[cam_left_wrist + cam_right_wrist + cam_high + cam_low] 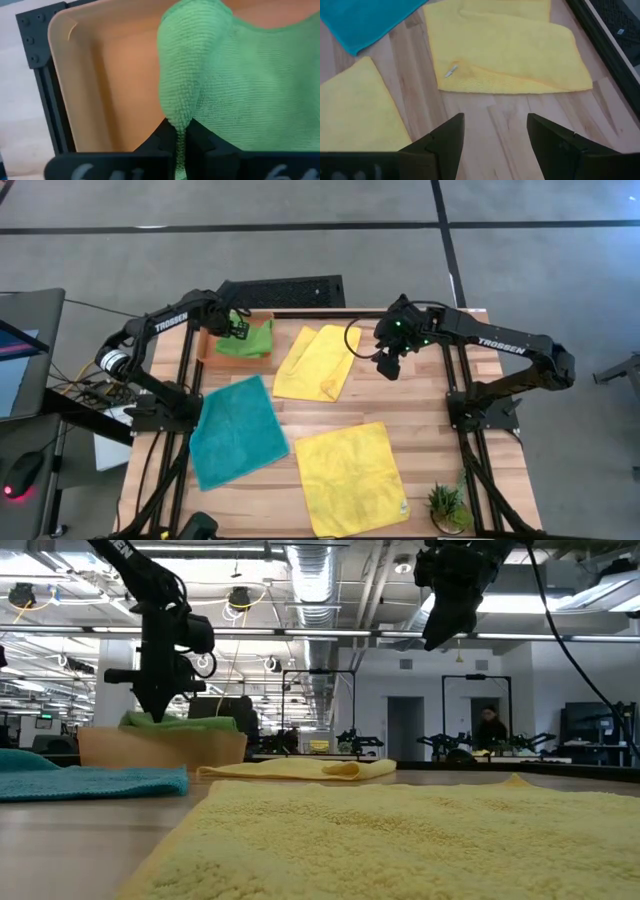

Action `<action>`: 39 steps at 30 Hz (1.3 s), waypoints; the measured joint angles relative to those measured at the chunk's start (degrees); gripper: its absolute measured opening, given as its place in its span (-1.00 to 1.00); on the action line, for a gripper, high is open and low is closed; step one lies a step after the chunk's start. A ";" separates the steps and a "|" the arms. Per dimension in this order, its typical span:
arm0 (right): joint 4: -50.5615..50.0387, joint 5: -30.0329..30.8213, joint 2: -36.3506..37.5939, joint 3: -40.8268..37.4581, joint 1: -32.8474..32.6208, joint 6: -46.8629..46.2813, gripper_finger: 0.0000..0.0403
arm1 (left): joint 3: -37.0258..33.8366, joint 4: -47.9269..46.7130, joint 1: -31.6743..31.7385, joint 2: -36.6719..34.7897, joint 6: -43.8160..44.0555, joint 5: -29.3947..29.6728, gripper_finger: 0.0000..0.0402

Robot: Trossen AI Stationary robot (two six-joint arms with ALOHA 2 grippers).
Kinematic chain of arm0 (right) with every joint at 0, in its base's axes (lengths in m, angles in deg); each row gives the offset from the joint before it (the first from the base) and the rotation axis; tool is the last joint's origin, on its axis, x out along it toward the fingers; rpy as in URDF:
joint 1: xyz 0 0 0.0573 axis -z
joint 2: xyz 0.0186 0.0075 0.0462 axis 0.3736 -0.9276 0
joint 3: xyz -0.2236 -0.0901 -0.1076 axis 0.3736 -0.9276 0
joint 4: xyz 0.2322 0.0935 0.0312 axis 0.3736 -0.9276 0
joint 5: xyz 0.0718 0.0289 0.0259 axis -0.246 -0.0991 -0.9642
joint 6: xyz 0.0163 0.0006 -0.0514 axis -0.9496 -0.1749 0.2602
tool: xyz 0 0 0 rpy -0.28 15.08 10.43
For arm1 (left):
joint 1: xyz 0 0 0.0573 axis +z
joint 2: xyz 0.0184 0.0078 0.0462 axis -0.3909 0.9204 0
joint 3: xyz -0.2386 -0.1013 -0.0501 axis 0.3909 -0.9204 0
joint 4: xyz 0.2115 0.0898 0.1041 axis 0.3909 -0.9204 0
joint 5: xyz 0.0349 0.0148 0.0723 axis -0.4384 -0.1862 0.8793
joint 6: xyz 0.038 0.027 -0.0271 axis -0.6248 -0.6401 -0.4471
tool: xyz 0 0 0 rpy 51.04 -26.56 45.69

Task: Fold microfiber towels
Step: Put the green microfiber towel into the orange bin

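Fingers (165,137) of the left gripper (238,326) are pinched tight on a fold of the lime green towel (248,340), which lies bunched in the orange tray (205,345) at the far left corner of the table (430,440) (the wrist view shows the cloth's edge squeezed right between the two dark pads). Beside the tray, a folded yellow towel (316,362) rests on the wood. Nearer the front edge, the teal towel (235,432) lies spread flat on the left side and a second yellow towel (350,476) lies flat in the middle, its near corner close to a small potted plant (447,506). Above the table, just right of the folded yellow towel, the right gripper (388,364) hangs in the air with its fingers (445,142) spread wide, holding nothing.
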State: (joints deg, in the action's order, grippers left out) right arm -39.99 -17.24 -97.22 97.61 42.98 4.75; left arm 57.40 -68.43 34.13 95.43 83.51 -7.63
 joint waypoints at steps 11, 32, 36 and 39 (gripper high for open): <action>0.02 0.00 0.00 0.00 0.00 0.00 0.19 | -4.39 10.30 1.69 0.00 -1.91 1.71 -1.00; 0.00 -0.02 0.00 0.00 0.00 -0.02 0.19 | -4.46 8.73 1.67 0.00 0.16 0.82 -0.41; 0.00 -0.04 0.00 -0.01 0.00 -0.02 0.19 | -4.35 8.45 1.67 -0.09 1.74 -0.07 -0.26; 0.00 -0.04 0.00 -0.01 0.00 0.03 0.19 | -3.37 6.29 1.58 -1.18 1.65 -2.63 -0.21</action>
State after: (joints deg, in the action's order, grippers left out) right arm -39.99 -17.28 -97.22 97.60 42.98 4.78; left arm 54.04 -62.14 35.70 94.25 85.17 -10.26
